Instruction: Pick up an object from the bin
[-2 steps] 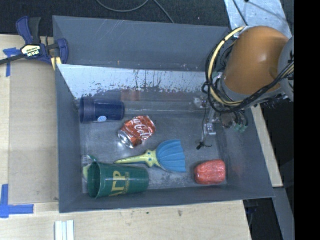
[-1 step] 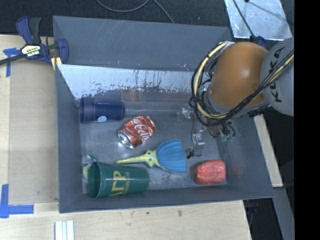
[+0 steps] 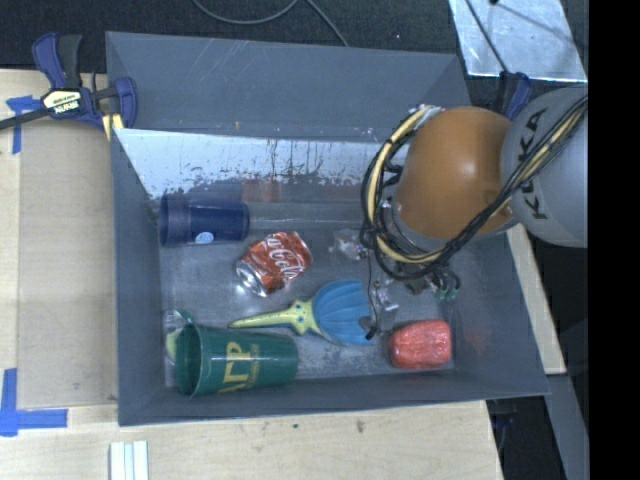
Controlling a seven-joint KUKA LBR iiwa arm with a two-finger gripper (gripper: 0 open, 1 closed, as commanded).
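Observation:
My gripper (image 3: 376, 320) hangs low in the bin's front right part, under the orange wrist cover. It is at the right edge of a blue round scoop-like thing with a yellow handle (image 3: 335, 311), which lies flat with the handle pointing left. A red rough-surfaced block (image 3: 421, 344) lies just right of the gripper, by the front wall. A crushed red cola can (image 3: 272, 262) rests left of and behind the blue thing.
A dark green cup with yellow letters (image 3: 236, 359) lies on its side at the front left. A dark blue cup (image 3: 204, 221) lies at the back left. Something small and clear (image 3: 347, 245) sits behind the gripper. The arm fills the bin's right side.

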